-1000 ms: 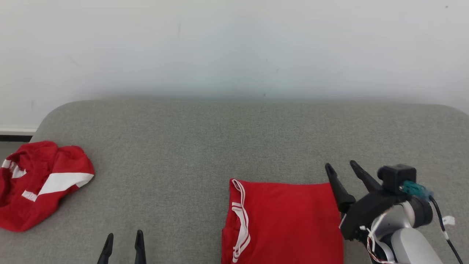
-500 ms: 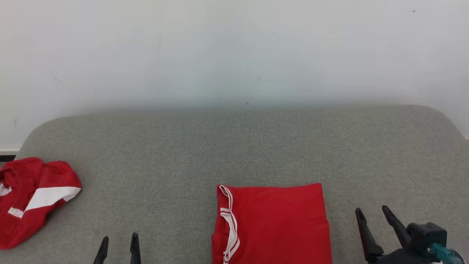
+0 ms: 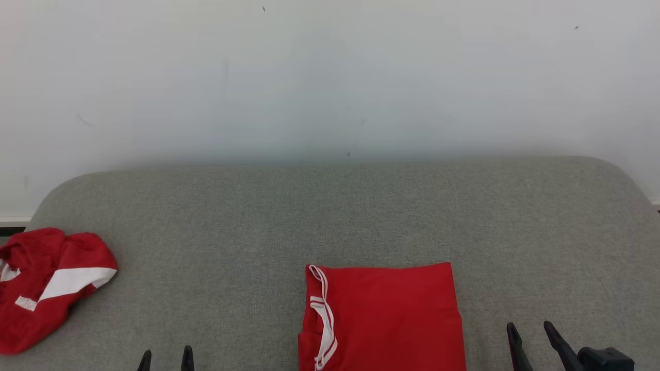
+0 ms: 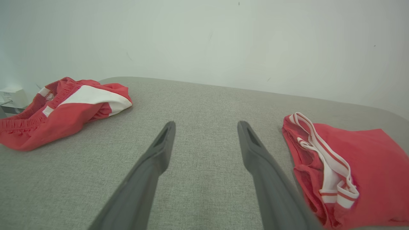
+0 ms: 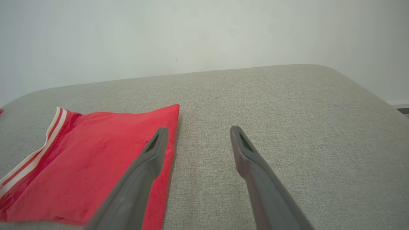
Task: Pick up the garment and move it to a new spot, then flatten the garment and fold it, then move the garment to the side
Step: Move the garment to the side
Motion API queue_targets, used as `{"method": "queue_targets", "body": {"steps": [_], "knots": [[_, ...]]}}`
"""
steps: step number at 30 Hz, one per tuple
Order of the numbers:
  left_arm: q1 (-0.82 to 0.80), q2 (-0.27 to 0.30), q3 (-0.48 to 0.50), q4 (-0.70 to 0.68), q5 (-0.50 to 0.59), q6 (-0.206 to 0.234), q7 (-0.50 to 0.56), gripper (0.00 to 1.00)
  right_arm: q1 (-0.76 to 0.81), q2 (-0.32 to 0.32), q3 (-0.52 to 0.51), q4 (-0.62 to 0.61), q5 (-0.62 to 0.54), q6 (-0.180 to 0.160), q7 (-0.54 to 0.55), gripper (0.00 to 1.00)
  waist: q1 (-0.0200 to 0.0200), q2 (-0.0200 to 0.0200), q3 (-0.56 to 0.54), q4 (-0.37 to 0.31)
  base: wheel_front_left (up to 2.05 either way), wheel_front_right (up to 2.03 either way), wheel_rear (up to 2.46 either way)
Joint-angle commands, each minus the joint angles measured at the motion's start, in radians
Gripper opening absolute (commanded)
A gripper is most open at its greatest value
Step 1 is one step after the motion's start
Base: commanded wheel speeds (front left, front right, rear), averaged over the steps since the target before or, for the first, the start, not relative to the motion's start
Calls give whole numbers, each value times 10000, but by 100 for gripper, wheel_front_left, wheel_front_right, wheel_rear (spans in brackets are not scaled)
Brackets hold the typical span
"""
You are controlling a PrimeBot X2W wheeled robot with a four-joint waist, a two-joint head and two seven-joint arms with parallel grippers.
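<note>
The folded garment [image 3: 384, 314] is red, edged with white stripes along its left side. It lies flat as a neat, roughly square packet on the grey padded surface [image 3: 330, 216], near the front edge and a little right of the middle. Its far edge and right edge are straight, and the left side is thicker, with bunched layers. The crumpled garment [image 3: 46, 288] is also red, with a broad white band and a gathered waistband. It sits in a loose heap at the surface's left end, well apart from the folded one.
</note>
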Motion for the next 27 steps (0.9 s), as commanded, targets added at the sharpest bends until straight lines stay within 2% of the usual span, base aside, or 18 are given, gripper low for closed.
{"method": "queue_targets", "body": {"steps": [1,27], "knots": [[131,-1,-10,54,-12,-41,-29,100,29,39,-38,35,28,-24,-56,100,1,0,2,-13,0,0,0],[90,-3,-170,19,14,-39,-29,100,-253,271,-12,299,-4,-24,107,100,1,0,51,-32,0,0,0]]}}
